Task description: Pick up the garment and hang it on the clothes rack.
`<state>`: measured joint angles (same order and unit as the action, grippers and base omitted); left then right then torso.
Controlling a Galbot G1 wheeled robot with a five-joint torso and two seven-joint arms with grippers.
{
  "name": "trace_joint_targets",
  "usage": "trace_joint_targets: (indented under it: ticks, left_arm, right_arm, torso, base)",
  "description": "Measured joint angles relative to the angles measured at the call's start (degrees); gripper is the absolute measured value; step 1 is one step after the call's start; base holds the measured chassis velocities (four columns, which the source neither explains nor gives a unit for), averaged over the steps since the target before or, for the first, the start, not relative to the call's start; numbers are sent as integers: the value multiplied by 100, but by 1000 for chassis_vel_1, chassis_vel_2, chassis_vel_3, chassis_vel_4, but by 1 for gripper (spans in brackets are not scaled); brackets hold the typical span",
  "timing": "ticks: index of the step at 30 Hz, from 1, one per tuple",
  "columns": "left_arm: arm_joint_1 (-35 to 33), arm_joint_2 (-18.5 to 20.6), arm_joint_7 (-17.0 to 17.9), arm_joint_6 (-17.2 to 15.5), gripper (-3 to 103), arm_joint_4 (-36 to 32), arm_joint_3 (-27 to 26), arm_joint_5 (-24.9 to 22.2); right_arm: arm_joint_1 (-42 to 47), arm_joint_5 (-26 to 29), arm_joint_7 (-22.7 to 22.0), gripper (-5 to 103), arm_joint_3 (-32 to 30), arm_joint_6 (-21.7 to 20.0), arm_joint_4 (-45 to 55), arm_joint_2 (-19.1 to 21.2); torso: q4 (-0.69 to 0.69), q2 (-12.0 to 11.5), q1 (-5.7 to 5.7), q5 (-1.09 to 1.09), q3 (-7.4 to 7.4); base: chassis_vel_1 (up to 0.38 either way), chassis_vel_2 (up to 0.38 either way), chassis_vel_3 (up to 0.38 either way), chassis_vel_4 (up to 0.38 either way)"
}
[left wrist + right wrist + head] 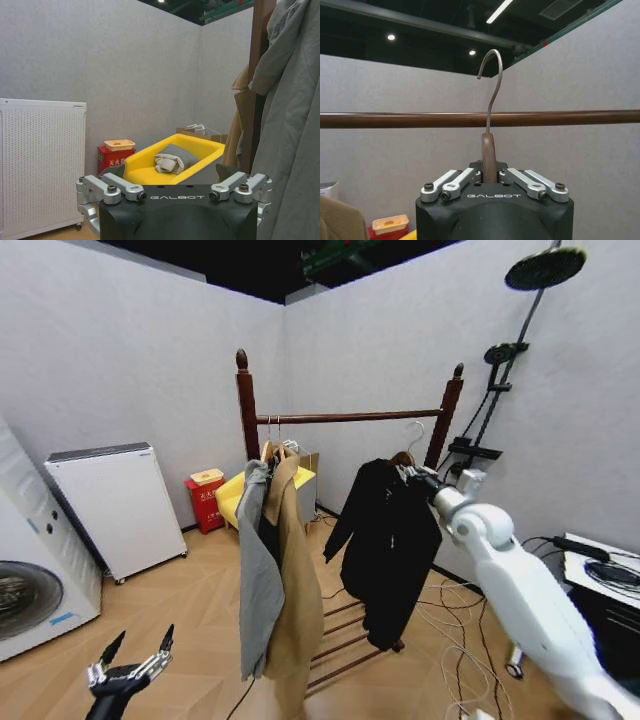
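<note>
The garment [390, 540], a black jacket, hangs on a wooden hanger just in front of the clothes rack [350, 417], near its right post. My right gripper [415, 478] is shut on the hanger's neck. In the right wrist view the hanger neck [488, 155] is clamped by the right gripper [489, 176]. The metal hook [492, 85] rises across the rack's bar [395, 120] with its curve above the bar. I cannot tell whether the hook rests on the bar. My left gripper [135, 652] is low at the front left, open and holding nothing; its fingers [112, 189] are spread.
A long tan coat [295, 580] and a grey garment [258, 570] hang at the rack's left end. A white cabinet [115, 505], washing machine [25, 580], red box [205, 502] and yellow tub [175, 155] stand to the left. Cables [450, 635] lie on the floor at right.
</note>
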<state>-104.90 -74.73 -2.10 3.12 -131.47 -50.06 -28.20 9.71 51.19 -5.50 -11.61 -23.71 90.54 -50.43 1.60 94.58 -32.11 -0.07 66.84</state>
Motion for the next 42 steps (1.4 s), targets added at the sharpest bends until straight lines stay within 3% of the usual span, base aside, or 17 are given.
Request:
trace_joint_targets:
  ticks: [3, 5, 9, 11, 16, 20, 34, 38, 42]
  left_arm:
    - [0, 0, 1, 0, 100, 0, 0, 0]
    - [0, 1, 2, 0, 100, 0, 0, 0]
    - [1, 1, 1, 0, 100, 0, 0, 0]
    - [0, 1, 1, 0, 100, 0, 0, 0]
    - [0, 0, 2, 0, 100, 0, 0, 0]
    - [1, 0, 2, 0, 100, 0, 0, 0]
    - [1, 1, 1, 0, 100, 0, 0, 0]
    - [1, 1, 1, 0, 100, 0, 0, 0]
    - [1, 1, 2, 0, 100, 0, 0, 0]
  right_arm:
    - [-394, 40, -83, 10, 389, -34, -278, -169]
    - [-901, 34, -239, 10, 810, -183, -644, -535]
    - [-1335, 5, -398, 10, 1076, -378, -928, -909]
    - [-1688, -324, -380, 10, 1318, -328, -1377, -1352]
    - [-2138, -549, -298, 10, 1578, -291, -1951, -1852]
    - [-2211, -575, -327, 10, 1640, -367, -1964, -1901]
    - [-1848, -270, -664, 10, 1657, -640, -1210, -1456]
    - [-1559, -169, -870, 10, 1646, -722, -900, -1388]
    - [-1140, -88, -955, 10, 1511, -796, -540, -1291]
  torso:
    - [-2, -1, -2, 4, 2]
    - [1, -4, -7, 10, 5]
    - [4, -2, -4, 3, 1]
    - [3, -2, -1, 7, 2]
    - [-2, -3, -3, 4, 4]
    - [-1, -3, -5, 5, 4]
    - [4, -1, -2, 7, 0]
    - [-3, -1, -2, 5, 1]
    - [5, -1, -2, 8, 1]
  base:
    - [-17, 5, 8, -7]
    - [0, 0, 0, 0]
    - [0, 0, 0, 0]
    - [0, 0, 0, 0]
    - [0, 0, 0, 0]
    - [0, 0, 0, 0]
    - [0, 0, 0, 0]
    - [0, 0, 0, 0]
    - [0, 0, 0, 0]
